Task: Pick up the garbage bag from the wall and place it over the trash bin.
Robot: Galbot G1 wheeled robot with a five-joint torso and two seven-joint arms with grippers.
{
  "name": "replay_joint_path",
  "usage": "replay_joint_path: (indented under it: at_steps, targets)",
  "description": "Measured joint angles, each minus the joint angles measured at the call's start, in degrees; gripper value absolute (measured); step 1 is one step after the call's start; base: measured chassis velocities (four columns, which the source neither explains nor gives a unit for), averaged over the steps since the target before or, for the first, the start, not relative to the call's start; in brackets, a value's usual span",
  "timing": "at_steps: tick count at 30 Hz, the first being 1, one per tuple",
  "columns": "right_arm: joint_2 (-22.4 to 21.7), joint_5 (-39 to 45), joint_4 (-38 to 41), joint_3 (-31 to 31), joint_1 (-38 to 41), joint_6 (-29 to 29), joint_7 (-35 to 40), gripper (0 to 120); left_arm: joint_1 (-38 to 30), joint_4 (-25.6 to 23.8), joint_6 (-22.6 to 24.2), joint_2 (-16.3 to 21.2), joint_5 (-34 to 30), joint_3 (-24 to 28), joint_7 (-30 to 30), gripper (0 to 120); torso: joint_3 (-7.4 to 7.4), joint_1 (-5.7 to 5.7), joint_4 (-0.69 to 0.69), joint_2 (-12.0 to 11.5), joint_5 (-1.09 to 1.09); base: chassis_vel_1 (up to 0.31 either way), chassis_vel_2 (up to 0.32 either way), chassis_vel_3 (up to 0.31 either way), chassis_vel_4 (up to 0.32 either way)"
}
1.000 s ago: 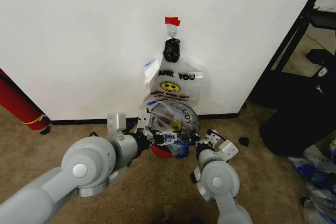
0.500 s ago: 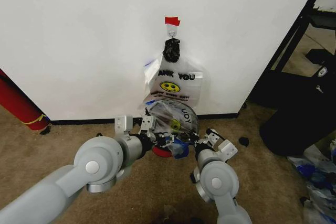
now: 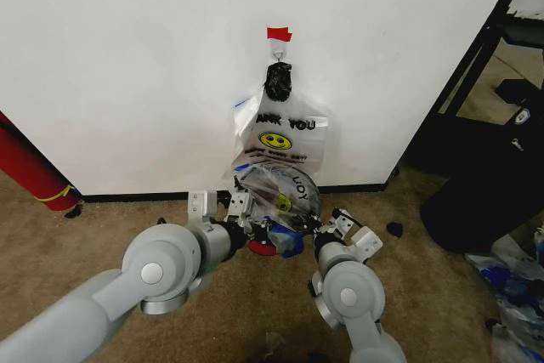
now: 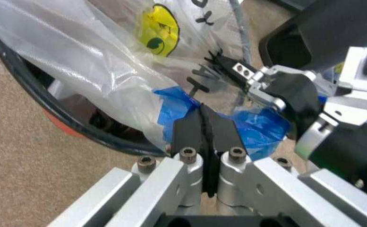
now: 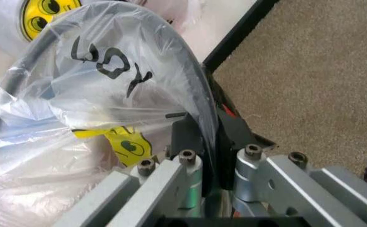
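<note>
Both grippers at the trash bin (image 3: 293, 218) — left gripper (image 4: 206, 130) pinching the garbage bag (image 5: 101, 109) at its blue edge, right gripper (image 5: 209, 135) clamping bag against rim.

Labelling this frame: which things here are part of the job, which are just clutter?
Job: garbage bag draped on trash bin; left gripper and right gripper shut on it; wall.
Clutter: hanging bags, red cylinder, black stand, floor litter.

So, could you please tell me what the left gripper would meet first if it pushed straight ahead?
Probably the blue-tinted handle of the garbage bag, already pinched in the left gripper; just beyond sits the right gripper, though depth is unclear.
</note>
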Motion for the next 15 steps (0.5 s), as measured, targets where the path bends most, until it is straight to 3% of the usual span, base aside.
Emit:
replay_joint_path:
  at_steps: [7, 15]
  targets:
    - [0.0, 0.7, -0.5, 1.6, 0.7, 0.9, 0.0, 0, 3.3, -2.6, -0.6, 1.0, 0.1, -2.4, 0.8, 0, 0.0, 0.0, 0.02, 0.0, 0.0, 0.0, 0.0, 0.0, 0.0]
    - [0.0, 2.3, 1.2, 3.7, 0.8, 1.1, 0.6, 0, 8.2, -0.8, -0.4, 1.5, 2.7, -4.4, 1.9, 0, 0.0, 0.0, 0.02, 0.0, -0.01, 0.0, 0.0, 0.0, 0.0]
